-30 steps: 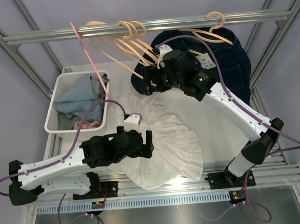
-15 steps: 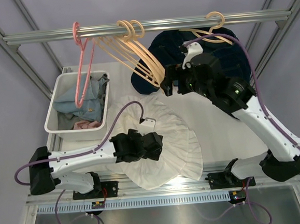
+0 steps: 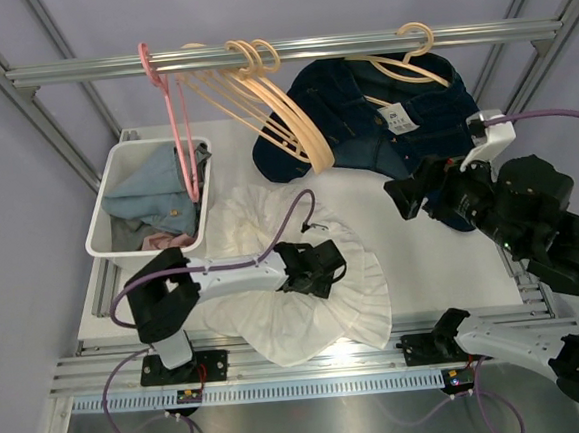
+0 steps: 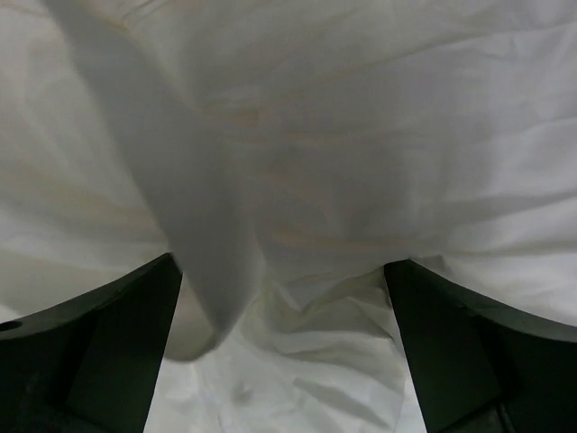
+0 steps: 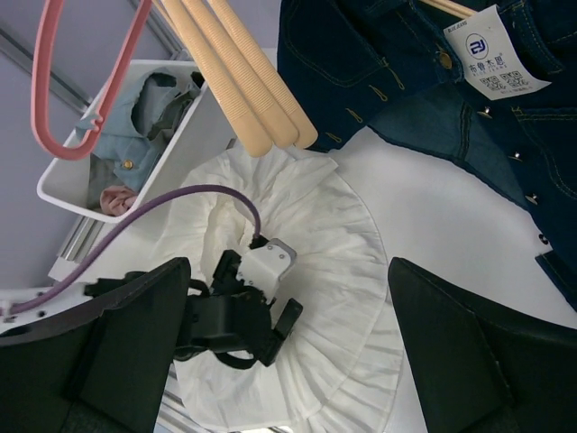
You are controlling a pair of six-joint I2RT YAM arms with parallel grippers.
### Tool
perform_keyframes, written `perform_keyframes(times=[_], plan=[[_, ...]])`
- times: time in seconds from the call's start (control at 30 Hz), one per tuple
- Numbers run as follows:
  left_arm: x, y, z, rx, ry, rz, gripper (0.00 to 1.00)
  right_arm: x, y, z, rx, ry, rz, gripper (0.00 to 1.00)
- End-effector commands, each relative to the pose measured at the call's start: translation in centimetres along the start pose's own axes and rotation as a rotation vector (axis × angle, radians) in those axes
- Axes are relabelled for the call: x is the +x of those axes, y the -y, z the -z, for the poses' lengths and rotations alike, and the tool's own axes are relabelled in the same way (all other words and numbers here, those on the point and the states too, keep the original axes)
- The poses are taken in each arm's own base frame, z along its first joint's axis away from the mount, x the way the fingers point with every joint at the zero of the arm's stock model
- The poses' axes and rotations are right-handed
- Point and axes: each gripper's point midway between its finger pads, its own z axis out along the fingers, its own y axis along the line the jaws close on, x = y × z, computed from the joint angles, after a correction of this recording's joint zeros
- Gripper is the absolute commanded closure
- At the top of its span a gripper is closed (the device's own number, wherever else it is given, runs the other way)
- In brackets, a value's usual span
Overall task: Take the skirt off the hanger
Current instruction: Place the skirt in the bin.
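Now the white skirt (image 3: 361, 296) lies spread on the worktop (image 3: 414, 267), lower centre of the overhead frame, free of the hangers (image 3: 282, 117) at the top. My left tool (image 3: 326, 270) sits low over its folds, fingers apart and gripping nothing. My right tool (image 3: 405, 195), also spread, hangs at right. I should close my left tool on the cloth.

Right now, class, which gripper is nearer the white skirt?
Left. The left gripper is right over the white skirt, close above it; the right gripper hangs apart from it, by the denim jacket.
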Motion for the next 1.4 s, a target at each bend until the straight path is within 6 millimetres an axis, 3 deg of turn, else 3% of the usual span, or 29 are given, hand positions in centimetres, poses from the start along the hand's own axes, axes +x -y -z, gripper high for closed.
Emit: perform_keyframes(times=[0.0,0.13,0.17,0.2,0.23,0.27,0.33,0.4,0.43,0.47,0.5,0.53,0.57,0.6,0.63,0.67,0.7,0.73,0.8,0.83,0.97,1.0,1.03,1.07,1.13,1.2,1.23,1.27,1.37], plan=[[-1.4,2.4,-2.4,0.061,0.007,-0.001,0.01,0.4,0.6,0.5,0.019,0.001,-0.008,0.01],[0.5,3.2,-5.0,0.076,-0.074,-0.005,0.01,-0.2,0.8,2.1,0.0,0.034,-0.022,0.0],[1.2,3.3,-5.3,0.087,-0.092,0.002,0.06,-0.3,0.8,2.4,-0.003,0.039,-0.024,0.01],[1.7,3.3,-5.5,0.093,-0.104,0.005,0.14,-0.5,0.9,2.9,-0.006,0.046,-0.025,0.01],[2.7,3.2,-6.0,0.103,-0.118,0.012,0.29,-0.8,1.0,3.4,-0.011,0.058,-0.026,0.01],[3.1,3.2,-6.0,0.112,-0.121,0.024,0.63,-1.0,1.0,3.6,-0.012,0.065,-0.028,0.0],[3.6,2.5,-5.9,0.095,-0.115,0.031,0.99,-1.2,1.1,4.1,-0.013,0.071,-0.031,0.01],[3.4,1.9,-4.1,0.086,-0.077,0.033,1.0,-1.4,1.0,4.5,-0.025,0.076,-0.03,0.01],[3.0,0.6,-3.1,0.03,-0.042,0.016,1.0,-1.4,1.0,4.5,-0.026,0.074,-0.026,0.01],[0.8,0.8,-0.3,0.051,0.031,0.05,1.0,-1.5,0.9,4.6,-0.031,0.075,-0.024,0.01],[0.1,0.8,1.8,0.046,0.069,0.039,1.0,-1.6,0.9,4.8,-0.031,0.075,-0.022,0.01],[-0.4,-1.5,3.9,-0.044,0.104,0.013,1.0,-1.7,0.9,4.8,-0.031,0.075,-0.018,0.01],[-1.5,-2.0,6.1,-0.052,0.151,0.041,1.0,-1.9,0.9,5.0,-0.033,0.08,-0.017,0.01],[-4.4,-1.6,11.2,0.014,0.252,0.095,1.0,-2.2,0.9,5.3,-0.038,0.088,-0.018,0.01],[-5.3,-4.1,13.8,-0.057,0.3,0.084,1.0,-2.4,0.9,5.6,-0.041,0.094,-0.016,0.01],[-6.4,-4.6,16.4,-0.041,0.356,0.109,1.0,-3.0,0.7,6.1,-0.051,0.112,-0.02,0.01],[-9.1,-5.2,20.7,0.008,0.434,0.173,1.0,-3.3,0.7,6.4,-0.055,0.117,-0.02,0.01],[-10.1,-7.9,23.3,-0.031,0.495,0.181,1.0,-3.5,0.6,6.4,-0.057,0.119,-0.02,0.01],[-12.1,-10.2,27.2,-0.039,0.575,0.191,1.0,-4.3,0.4,7.1,-0.071,0.136,-0.024,0.01],[-13.9,-12.3,30.4,-0.054,0.65,0.225,1.0,-4.3,0.2,6.9,-0.072,0.129,-0.016,0.01],[-17.0,-17.5,37.1,-0.098,0.8,0.271,1.0,-5.3,-0.1,7.3,-0.08,0.142,-0.011,0.01],[-17.5,-18.3,38.3,-0.092,0.836,0.282,1.0,-5.6,-0.1,7.6,-0.082,0.149,-0.012,0.0],[-19.2,-17.8,40.1,-0.031,0.91,0.342,1.0,-5.5,-0.2,7.3,-0.079,0.14,-0.007,0.01],[-19.4,-19.6,41.9,-0.044,0.961,0.271,1.0,-5.6,-0.2,7.3,-0.078,0.141,-0.006,0.0],[-21.3,-20.8,45.5,0.027,1.092,0.404,1.0,-5.6,-0.3,7.1,-0.08,0.135,-0.002,0.01],[-21.6,-23.4,47.7,-0.047,1.163,0.358,1.0,-5.4,-0.4,6.9,-0.081,0.125,-0.002,0.0],[-22.4,-24.7,50.0,-0.024,1.231,0.47,1.0,-5.3,-0.5,6.8,-0.083,0.121,-0.004,0.0],[-22.3,-25.8,50.7,-0.095,1.256,0.386,1.0,-5.2,-0.5,6.7,-0.08,0.117,-0.004,0.01],[-23.2,-27.9,55.0,-0.038,1.401,0.434,1.0,-5.0,-0.3,6.4,-0.068,0.108,-0.001,0.0]])
